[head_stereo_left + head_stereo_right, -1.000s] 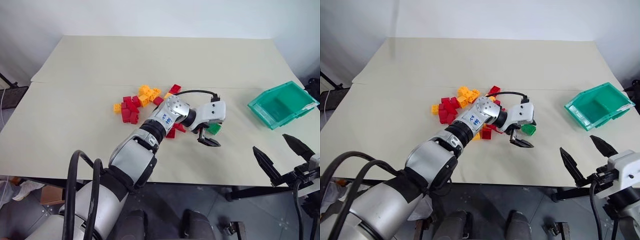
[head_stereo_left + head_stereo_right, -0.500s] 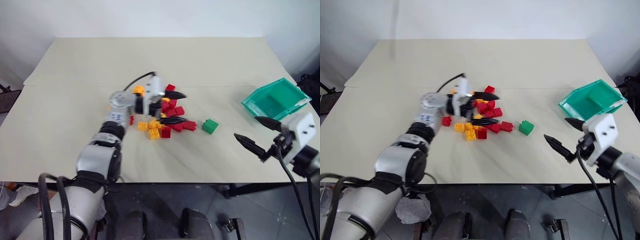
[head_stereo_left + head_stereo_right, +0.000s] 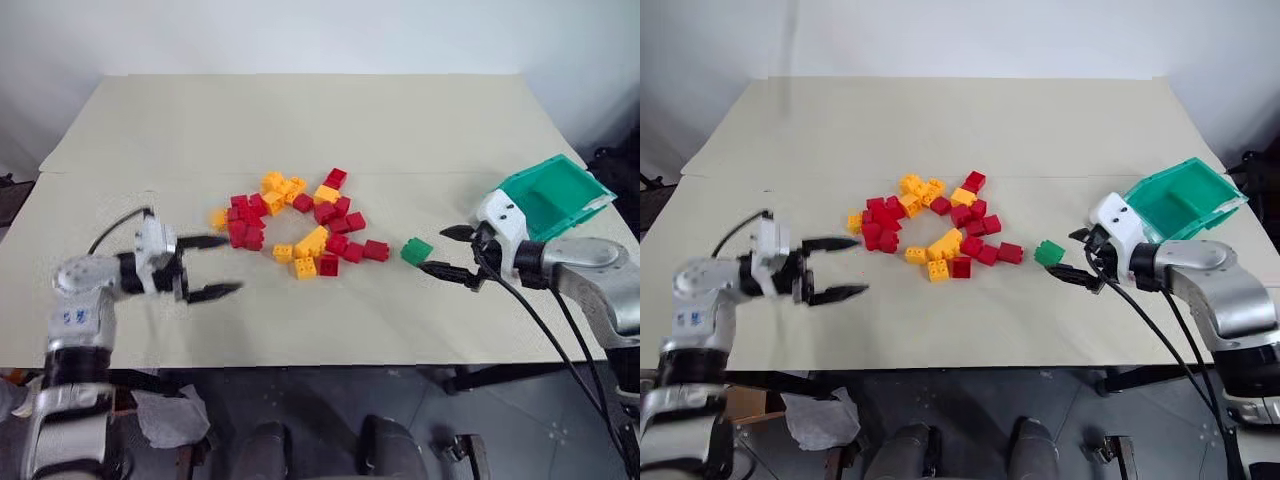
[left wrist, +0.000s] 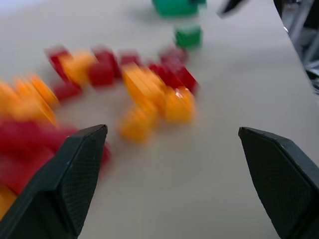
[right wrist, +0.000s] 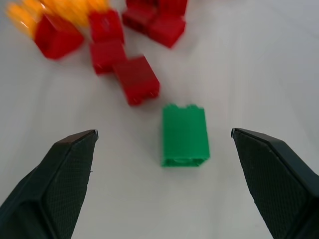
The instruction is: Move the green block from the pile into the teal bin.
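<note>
The small green studded plastic block (image 3: 417, 250) lies alone on the beige tabletop (image 3: 300, 120), just right of the pile of red and yellow bricks (image 3: 295, 220). The right tool (image 3: 450, 252), spread, sits just beside it, empty. The translucent teal plastic bin (image 3: 555, 195) stands beyond. The left tool (image 3: 212, 267) is spread, left of the pile.

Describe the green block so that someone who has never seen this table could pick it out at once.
Start at the teal bin by the table's right edge, then look toward the pile of red and yellow bricks in the middle. The green block lies alone on bare tabletop between them, just in front of the right gripper, whose jaws are open. It is the only green brick and touches no other.
</note>
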### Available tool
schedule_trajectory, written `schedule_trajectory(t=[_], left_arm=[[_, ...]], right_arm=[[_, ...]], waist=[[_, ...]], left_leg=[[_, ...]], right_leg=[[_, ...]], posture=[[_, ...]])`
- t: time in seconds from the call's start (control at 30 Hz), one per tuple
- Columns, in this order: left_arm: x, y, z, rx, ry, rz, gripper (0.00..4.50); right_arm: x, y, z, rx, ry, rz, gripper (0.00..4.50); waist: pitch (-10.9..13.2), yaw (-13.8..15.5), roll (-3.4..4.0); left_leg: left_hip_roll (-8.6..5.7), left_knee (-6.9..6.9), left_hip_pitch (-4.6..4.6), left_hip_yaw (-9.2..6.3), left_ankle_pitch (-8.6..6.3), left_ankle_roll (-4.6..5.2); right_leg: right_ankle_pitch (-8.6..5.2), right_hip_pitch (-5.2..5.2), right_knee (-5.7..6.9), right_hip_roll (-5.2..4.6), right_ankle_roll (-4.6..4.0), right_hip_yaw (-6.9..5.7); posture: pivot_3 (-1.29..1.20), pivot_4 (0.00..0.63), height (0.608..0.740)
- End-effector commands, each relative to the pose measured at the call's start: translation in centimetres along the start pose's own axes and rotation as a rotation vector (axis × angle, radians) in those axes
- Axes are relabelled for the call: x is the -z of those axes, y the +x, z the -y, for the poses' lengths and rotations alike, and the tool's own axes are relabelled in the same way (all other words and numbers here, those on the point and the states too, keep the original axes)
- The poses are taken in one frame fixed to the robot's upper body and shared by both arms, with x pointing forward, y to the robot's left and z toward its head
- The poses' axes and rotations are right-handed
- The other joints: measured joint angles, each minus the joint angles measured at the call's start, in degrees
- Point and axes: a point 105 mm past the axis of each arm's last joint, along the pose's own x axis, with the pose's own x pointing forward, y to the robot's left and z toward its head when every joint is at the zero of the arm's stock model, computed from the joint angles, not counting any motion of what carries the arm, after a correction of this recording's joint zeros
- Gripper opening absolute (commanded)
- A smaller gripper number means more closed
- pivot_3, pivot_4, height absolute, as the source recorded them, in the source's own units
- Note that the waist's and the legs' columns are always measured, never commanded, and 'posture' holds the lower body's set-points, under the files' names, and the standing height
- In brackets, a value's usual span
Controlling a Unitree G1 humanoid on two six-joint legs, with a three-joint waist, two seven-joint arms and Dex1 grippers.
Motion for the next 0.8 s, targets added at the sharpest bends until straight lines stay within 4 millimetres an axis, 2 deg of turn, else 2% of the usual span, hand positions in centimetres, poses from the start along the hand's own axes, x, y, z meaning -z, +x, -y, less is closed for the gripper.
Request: schedule_trajectory(t=[0.03,0.13,0.2,0.3,0.47,0.53,0.63,0.73,0.8], left_arm=[[-2.2,-0.6,0.5,-0.054,0.037,0.045,4.48],[-2.2,-0.8,1.0,-0.102,0.02,0.07,4.48],[-2.5,-0.4,1.3,-0.105,0.016,0.086,4.48],[-2.7,0.2,1.7,-0.094,0.012,0.092,4.5],[-3.5,1.4,1.8,-0.063,0.002,0.13,4.5],[-4.1,2.2,1.8,-0.055,-0.008,0.17,4.5],[-5.0,3.6,2.0,-0.037,-0.037,0.23,4.5],[-6.0,4.9,2.3,-0.03,-0.096,0.293,4.5],[-6.8,6.1,3.0,-0.007,-0.109,0.328,4.5]], right_arm=[[0.2,1.1,0.4,0.003,-0.021,-0.028,4.5],[0.8,2.3,0.7,-0.002,-0.026,-0.05,4.5],[0.4,2.9,0.7,-0.009,-0.024,-0.028,4.5],[0.3,3.1,0.8,-0.015,-0.032,-0.03,3.91],[0.0,2.2,1.4,0.011,-0.048,0.012,2.17],[-0.5,1.4,2.0,0.057,-0.041,0.075,1.51],[-1.5,-0.6,2.7,0.122,-0.042,0.201,1.49],[-2.1,-3.5,4.2,0.234,0.012,0.318,1.49],[-1.8,-7.0,6.4,0.393,0.06,0.367,1.49]], waist=[[0.0,0.6,0.01],[0.0,0.8,0.01],[0.0,0.7,0.01],[0.0,0.4,0.04],[0.0,0.5,0.04],[0.0,0.8,0.04],[0.0,0.9,0.04],[0.0,0.8,0.04],[0.0,0.7,0.04]], left_leg=[[0.0,0.07,-0.04,-0.04,0.0,-0.01],[-0.03,0.22,-0.07,-0.06,0.0,0.0],[-0.03,0.25,-0.06,-0.04,-0.03,0.0],[-0.01,0.23,-0.05,-0.03,-0.04,-0.02],[0.0,0.22,-0.04,-0.02,-0.04,-0.02],[-0.01,0.24,-0.05,-0.02,-0.04,-0.02],[-0.02,0.25,-0.05,-0.01,-0.04,-0.02],[-0.02,0.22,-0.05,-0.01,-0.04,-0.02],[-0.01,0.22,-0.05,-0.02,-0.04,-0.02]], right_leg=[[0.0,0.0,0.04,0.01,0.0,-0.01],[0.0,0.05,0.06,-0.02,0.0,0.0],[0.0,0.07,0.04,-0.01,0.0,0.02],[0.0,0.05,0.06,0.01,0.0,0.01],[0.0,0.05,0.06,0.02,0.0,0.01],[0.0,0.05,0.05,0.02,0.0,0.01],[0.0,0.08,0.03,0.01,0.0,0.01],[0.0,0.08,0.02,0.01,0.0,0.01],[0.0,0.09,0.02,0.01,0.0,0.01]], posture=[[0.0,0.15,0.74],[0.0,0.15,0.74],[0.0,0.15,0.74],[0.0,0.15,0.74],[0.0,0.15,0.74],[0.0,0.15,0.74],[0.0,0.15,0.74],[0.0,0.15,0.74],[0.0,0.15,0.74]])
